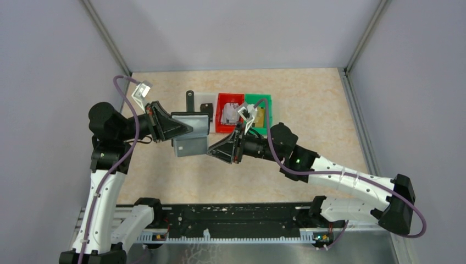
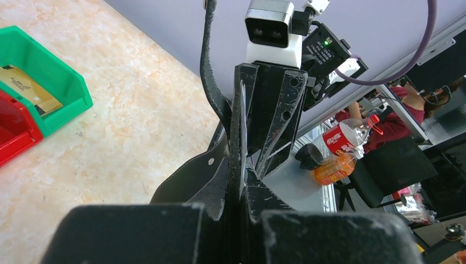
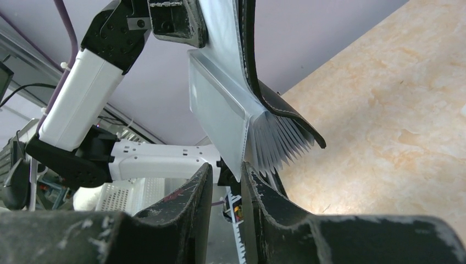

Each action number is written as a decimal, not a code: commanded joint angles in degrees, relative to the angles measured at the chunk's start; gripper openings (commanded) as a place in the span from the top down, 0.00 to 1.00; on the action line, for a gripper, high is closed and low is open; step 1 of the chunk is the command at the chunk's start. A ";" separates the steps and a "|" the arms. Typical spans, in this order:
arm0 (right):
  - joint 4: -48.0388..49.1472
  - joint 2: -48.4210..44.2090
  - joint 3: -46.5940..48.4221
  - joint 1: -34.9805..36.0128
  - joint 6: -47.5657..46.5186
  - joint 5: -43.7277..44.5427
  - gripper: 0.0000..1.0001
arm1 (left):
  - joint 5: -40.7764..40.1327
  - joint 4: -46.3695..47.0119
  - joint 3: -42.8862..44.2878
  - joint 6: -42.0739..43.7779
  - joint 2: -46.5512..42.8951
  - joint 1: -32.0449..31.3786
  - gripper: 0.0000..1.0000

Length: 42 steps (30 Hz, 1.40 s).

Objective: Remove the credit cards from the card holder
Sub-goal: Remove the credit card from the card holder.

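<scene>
- Left gripper (image 1: 187, 130): fingers pressed together on the holder (image 1: 192, 122), which hangs open in the air above the table (image 1: 313, 115), in front of the bins.
- Left wrist view: fingertips (image 2: 250, 190) clamp the holder's edge; black cover flap sags to the left, strap (image 2: 207, 60) stands upward.
- Right gripper (image 1: 211, 151) faces the left one, just beside the holder's lower flap.
- Right wrist view: fingers (image 3: 200, 184) slightly apart; the corner of a clear sleeve (image 3: 220, 110) dips into the gap. It is not gripped yet.
- More sleeves fan out under the black cover (image 3: 286, 113).
- A grey card can be made out in the lower sleeve.
- Gold card (image 2: 30, 88) lies flat in the green bin (image 2: 63, 63); red bin (image 2: 16, 132) touches it.
</scene>
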 commanded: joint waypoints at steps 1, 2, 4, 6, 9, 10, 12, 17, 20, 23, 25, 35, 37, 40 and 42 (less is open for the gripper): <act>3.03 -0.89 3.20 0.78 -0.54 -0.16 0.74 | -0.54 0.55 0.25 0.96 -0.46 -0.02 1.00; 3.08 -0.71 3.40 0.79 -0.48 -0.38 0.74 | -0.48 0.47 0.21 1.02 -0.52 -0.04 1.00; 3.13 -0.44 3.76 0.79 -0.31 -0.88 0.74 | -0.62 0.40 0.19 1.20 -0.64 -0.04 1.00; 3.43 -0.54 3.78 0.81 0.18 -1.18 0.74 | -0.62 0.35 0.17 1.21 -0.80 -0.04 1.00; 4.69 -1.05 3.07 0.79 1.04 -1.31 0.74 | -0.55 0.16 0.17 1.56 -0.97 -0.04 1.00; 5.57 -1.42 2.50 0.85 1.53 -1.41 0.74 | -0.55 0.08 0.17 1.67 -0.98 -0.04 1.00; 8.30 -2.20 1.12 0.80 2.95 -1.60 0.74 | -0.55 -0.09 0.22 1.92 -0.99 -0.04 1.00; 16.87 -3.59 -2.78 0.83 7.62 -1.91 0.72 | -0.54 -0.65 0.17 2.48 -1.21 -0.04 1.00; 22.01 -3.28 -4.58 0.86 9.99 -2.20 0.71 | -0.44 -0.86 0.17 2.50 -1.47 -0.04 1.00; 24.91 -2.02 -5.28 0.80 10.85 -2.07 0.70 | -0.39 -0.79 0.14 2.12 -1.82 -0.04 1.00; 27.15 -0.77 -5.51 0.86 11.66 -2.05 0.70 | -0.14 -0.31 0.17 1.49 -1.99 -0.04 1.00; 36.72 4.02 -4.94 0.86 12.35 1.85 0.63 | 0.46 0.83 0.53 -0.66 -2.60 -0.04 1.00; 38.75 4.49 -5.23 0.79 12.22 3.12 0.62 | 0.66 1.06 0.54 -0.99 -2.75 -0.04 1.00; 39.16 5.10 -5.02 0.84 11.32 4.40 0.62 | 0.84 1.20 0.92 -1.49 -2.66 -0.04 1.00; 36.91 5.27 -4.20 0.81 9.84 4.92 0.62 | 0.86 1.57 1.25 -1.93 -2.58 -0.04 1.00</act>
